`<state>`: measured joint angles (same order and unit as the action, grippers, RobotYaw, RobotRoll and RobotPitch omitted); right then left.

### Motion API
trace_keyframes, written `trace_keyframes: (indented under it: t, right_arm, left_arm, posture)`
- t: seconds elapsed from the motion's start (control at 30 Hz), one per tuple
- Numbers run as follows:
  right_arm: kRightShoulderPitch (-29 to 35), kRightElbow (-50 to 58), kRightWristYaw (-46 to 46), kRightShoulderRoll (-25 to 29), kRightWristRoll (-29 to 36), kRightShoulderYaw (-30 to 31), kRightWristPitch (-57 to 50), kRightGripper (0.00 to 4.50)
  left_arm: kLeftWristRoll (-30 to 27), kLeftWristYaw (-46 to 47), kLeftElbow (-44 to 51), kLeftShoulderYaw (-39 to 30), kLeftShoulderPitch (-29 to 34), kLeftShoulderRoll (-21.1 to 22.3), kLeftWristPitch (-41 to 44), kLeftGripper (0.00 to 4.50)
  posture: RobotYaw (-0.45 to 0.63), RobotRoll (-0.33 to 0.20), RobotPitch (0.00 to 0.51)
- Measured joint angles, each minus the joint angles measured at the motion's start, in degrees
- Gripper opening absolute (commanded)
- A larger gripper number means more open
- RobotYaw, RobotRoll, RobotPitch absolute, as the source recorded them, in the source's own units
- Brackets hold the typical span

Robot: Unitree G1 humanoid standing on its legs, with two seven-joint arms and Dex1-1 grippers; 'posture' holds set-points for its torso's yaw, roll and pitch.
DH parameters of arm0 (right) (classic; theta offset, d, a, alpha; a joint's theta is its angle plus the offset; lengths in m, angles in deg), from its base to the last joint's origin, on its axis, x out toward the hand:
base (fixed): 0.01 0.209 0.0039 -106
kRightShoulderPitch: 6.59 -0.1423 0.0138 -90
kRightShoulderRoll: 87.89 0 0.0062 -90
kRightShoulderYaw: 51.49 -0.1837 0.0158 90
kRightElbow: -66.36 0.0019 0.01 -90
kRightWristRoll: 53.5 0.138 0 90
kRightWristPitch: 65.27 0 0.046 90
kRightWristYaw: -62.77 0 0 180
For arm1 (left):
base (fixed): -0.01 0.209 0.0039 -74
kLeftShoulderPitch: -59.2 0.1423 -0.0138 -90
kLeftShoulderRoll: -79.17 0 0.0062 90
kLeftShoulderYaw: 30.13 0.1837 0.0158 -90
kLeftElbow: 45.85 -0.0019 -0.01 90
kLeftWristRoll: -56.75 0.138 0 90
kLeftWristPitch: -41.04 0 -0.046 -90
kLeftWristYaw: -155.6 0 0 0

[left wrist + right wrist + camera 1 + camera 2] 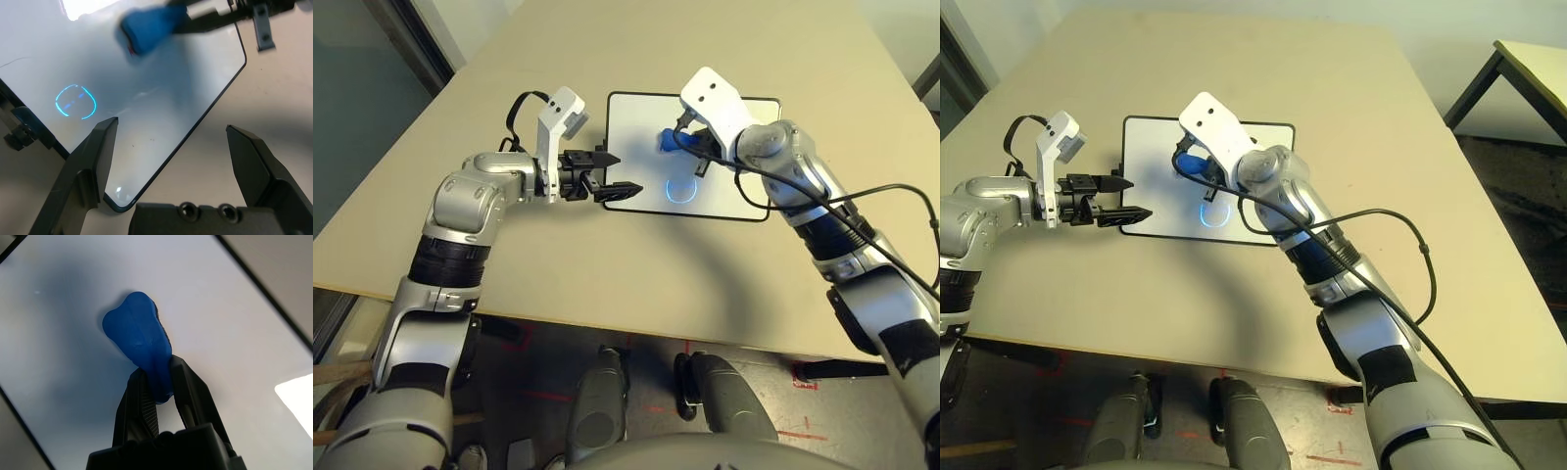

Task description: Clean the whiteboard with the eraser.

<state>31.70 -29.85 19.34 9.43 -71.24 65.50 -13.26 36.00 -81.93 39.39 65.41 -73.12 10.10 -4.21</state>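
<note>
The whiteboard lies flat on the beige table, black-framed, with a blue ring-shaped glow on its near part. My right gripper is shut on the blue eraser and holds it against the board's middle, toward the far side; the eraser pokes out to the left of the fingers. My left gripper stands open at the board's left edge, near its front left corner, with nothing between its fingers. In the left wrist view the eraser and the right gripper's fingers sit farther along the board.
The table has bare surface in front of and to the left of the board. Its near edge runs just below my elbows. A black cable loops off my right forearm. A second table stands at the far right.
</note>
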Motion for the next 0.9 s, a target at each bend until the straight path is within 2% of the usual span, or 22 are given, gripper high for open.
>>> trace_keyframes:
  t: [0.1,0.23,0.47,0.6,0.9]
  right_arm:
    - [3.5,4.0,-1.5,0.5,-0.5,1.5,-1.4,0.57]
    - [3.7,3.9,-2.1,0.5,-0.7,1.9,-1.9,0.57]
    - [-4.1,-6.2,1.1,-2.0,-0.5,-0.6,1.1,0.57]
    - [-4.4,-7.2,1.8,-2.3,-0.6,-1.3,1.9,0.57]
    - [5.1,4.0,-1.4,-0.4,-1.2,1.5,-0.7,0.57]
  left_arm:
    - [0.0,0.0,0.0,0.0,0.0,0.0,0.0,4.5]
    - [0.0,0.0,0.0,0.0,0.0,0.0,0.0,4.5]
    - [0.0,-0.1,0.0,0.0,0.0,0.0,0.0,4.5]
    - [0.0,-0.1,0.0,0.0,0.0,0.0,0.0,4.5]
    - [-0.2,0.2,0.0,-0.1,0.0,0.0,0.3,4.5]
  posture:
    - [0.01,0.0,0.133]
    - [0.0,0.0,0.141]
    - [0.0,0.0,0.14]
    - [0.01,0.0,0.142]
    - [0.0,0.0,0.149]
